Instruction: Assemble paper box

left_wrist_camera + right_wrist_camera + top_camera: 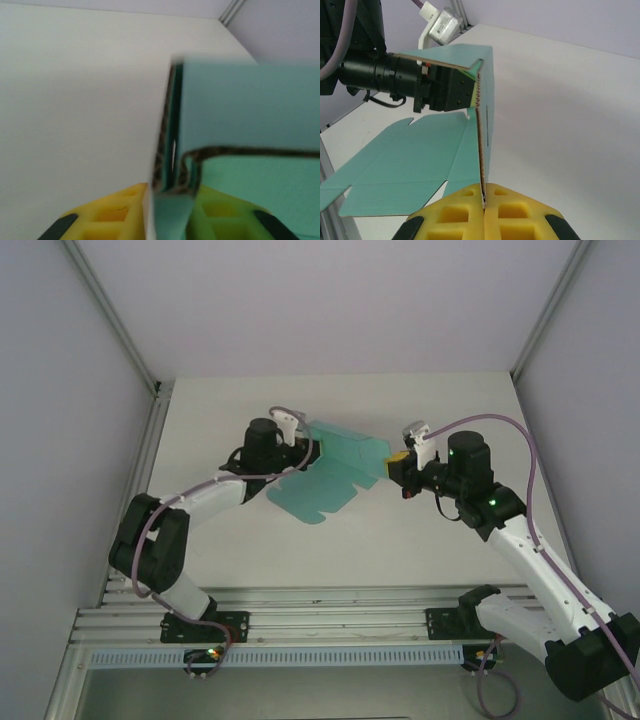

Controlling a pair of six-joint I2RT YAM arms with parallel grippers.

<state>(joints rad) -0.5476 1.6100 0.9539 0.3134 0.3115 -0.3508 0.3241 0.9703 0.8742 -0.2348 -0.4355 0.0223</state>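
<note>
Yellow fingers [455, 215] of right gripper [484, 194] pinched tight on paper box [415, 165] edge, panel upright just ahead. Left gripper [172, 195] straddles far fold; clamp unclear. Risk: opposed pulling tears or creases the thin card.

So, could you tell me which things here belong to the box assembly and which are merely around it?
Job in hand:
- paper box, a teal flapped cut-out, one panel raised
- left gripper, pinching one edge
- right gripper, pinching another edge

Just surroundings:
- table
- aluminium rails
- side walls
</note>
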